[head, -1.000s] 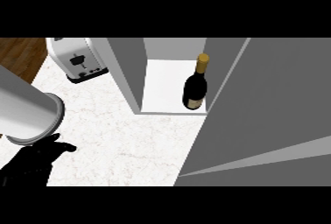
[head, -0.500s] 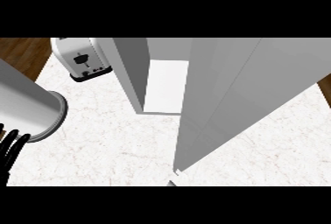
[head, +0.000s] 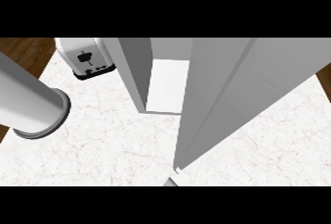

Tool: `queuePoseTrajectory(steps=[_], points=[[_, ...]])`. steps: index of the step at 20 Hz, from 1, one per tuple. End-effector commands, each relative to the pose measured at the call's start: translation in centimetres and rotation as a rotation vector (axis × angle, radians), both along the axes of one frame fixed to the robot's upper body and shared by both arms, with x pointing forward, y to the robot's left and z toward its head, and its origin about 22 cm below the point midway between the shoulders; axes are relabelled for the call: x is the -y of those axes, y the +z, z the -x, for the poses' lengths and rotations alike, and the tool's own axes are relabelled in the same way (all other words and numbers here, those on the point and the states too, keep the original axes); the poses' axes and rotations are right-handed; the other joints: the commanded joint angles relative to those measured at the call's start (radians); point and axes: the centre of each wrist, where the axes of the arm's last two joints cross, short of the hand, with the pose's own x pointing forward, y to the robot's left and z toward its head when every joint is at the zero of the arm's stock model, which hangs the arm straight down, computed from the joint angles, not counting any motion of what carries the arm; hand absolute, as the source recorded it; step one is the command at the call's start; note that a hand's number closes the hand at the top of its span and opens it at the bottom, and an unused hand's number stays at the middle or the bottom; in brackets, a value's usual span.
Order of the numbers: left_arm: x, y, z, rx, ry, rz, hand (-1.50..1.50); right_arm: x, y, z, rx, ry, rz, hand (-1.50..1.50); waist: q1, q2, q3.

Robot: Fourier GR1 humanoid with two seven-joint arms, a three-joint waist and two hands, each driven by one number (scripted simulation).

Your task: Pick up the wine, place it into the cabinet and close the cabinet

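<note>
The white cabinet (head: 134,72) stands on the marble counter (head: 110,148). Its grey door (head: 239,96) is swung only part of the way across the opening, so a wide part of the pale interior (head: 167,85) shows. The door hides the rest of the inside and no wine bottle is visible. A grey cylinder with a ringed end stands at the left edge, and my left hand is out of the picture. No right hand shows; a small grey tip (head: 171,182) peeks in at the bottom edge below the door's corner.
A white toaster (head: 87,57) stands at the back left beside the cabinet. Brown wooden floor (head: 19,50) lies beyond the counter's left edge.
The door has swung further shut, first covering the bottle and then staying almost where it was. My left hand's black fingers have slid out of view at the lower left.
</note>
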Motion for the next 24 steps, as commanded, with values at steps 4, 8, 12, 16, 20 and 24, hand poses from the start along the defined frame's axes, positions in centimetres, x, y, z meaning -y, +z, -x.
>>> queuePoseTrajectory(steps=[4,8,12,16,20,24], points=[[-2.6,1.0,0.3,0.013,-0.018,0.011,-1.5,-5.6,1.5,-4.1,0.005,-0.074,-0.063,1.5,0.019,0.009,0.001],[-3.7,0.4,1.0,0.007,0.002,0.013,-1.5,-7.5,3.5,-8.3,0.03,-0.176,-0.07,1.5,0.015,0.011,0.002],[-3.9,0.7,1.3,0.006,-0.032,0.007,-1.5,-8.9,4.8,-12.5,0.01,-0.171,-0.064,1.5,0.023,0.016,0.004],[-5.0,1.3,1.2,0.029,0.01,-0.01,-1.5,-9.2,5.4,-15.6,-0.009,-0.106,-0.03,1.5,0.002,0.014,0.005],[-5.5,1.1,1.8,0.019,-0.022,-0.013,-1.5,-8.9,6.5,-18.9,-0.025,-0.026,0.033,1.5,0.005,0.016,0.005],[-5.8,1.7,0.9,0.014,-0.019,-0.014,-1.5,-10.3,3.8,-18.9,-0.168,0.236,0.227,1.5,0.021,0.023,0.005]])
